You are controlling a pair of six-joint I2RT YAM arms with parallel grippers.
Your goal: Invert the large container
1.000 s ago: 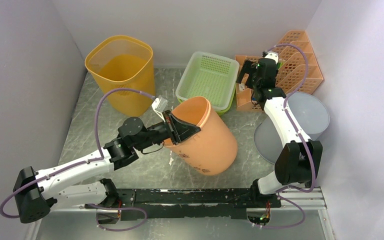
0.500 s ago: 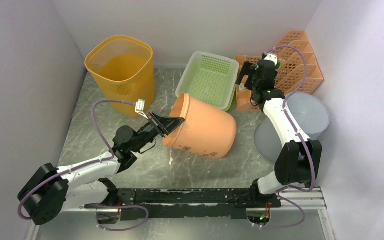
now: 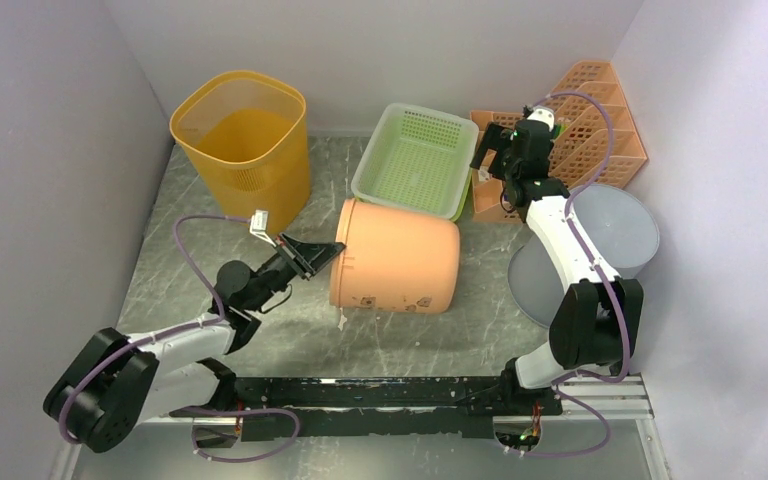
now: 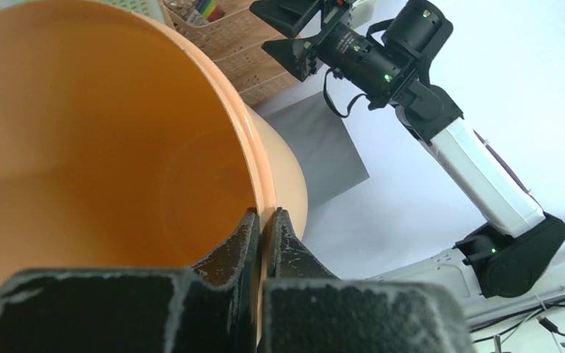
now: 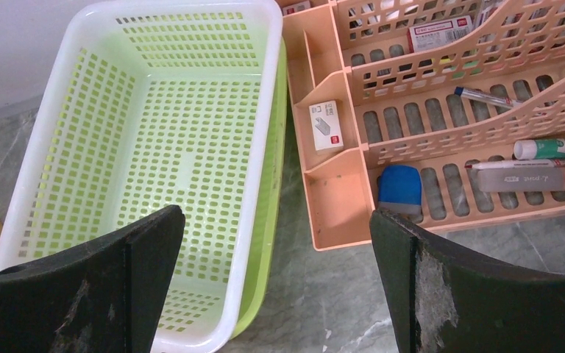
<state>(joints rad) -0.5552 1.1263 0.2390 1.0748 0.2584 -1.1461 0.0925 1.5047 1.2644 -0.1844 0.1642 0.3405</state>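
Top view, container: the large orange plastic container [image 3: 397, 258] is seen lying on its side on the grey marbled bench [image 3: 290, 335], at the middle, just in front of the pale green perforated basket [image 3: 415, 150].
Top view, long axis: it runs from 9 o'clock to 3 o'clock, with the mouth at 9 and the base at 3.
Top view, left hand [image 3: 328, 253]: it is placed at the 9 o'clock end, on the rim.
Top view, right hand [image 3: 488, 158]: it is held at 1 o'clock from the container, well apart from it.
Top view, nearer arm: the left.
Left wrist view, left hand [image 4: 265, 219]: its fingers are pressed together on the rim wall, one inside and one outside.
Left wrist view, container [image 4: 88, 147]: the hollow interior is faced, reaching away from the hand.
Right wrist view, right hand [image 5: 276, 220]: its fingers are spread wide, with nothing between them, above the basket [image 5: 261, 147] and the orange slotted desk organiser [image 5: 338, 198].
Right wrist view, container: not seen.
Coming move: the task is judged half done. The gripped rim would have to be swung down about the 12-to-6 axis until the mouth meets the bench.
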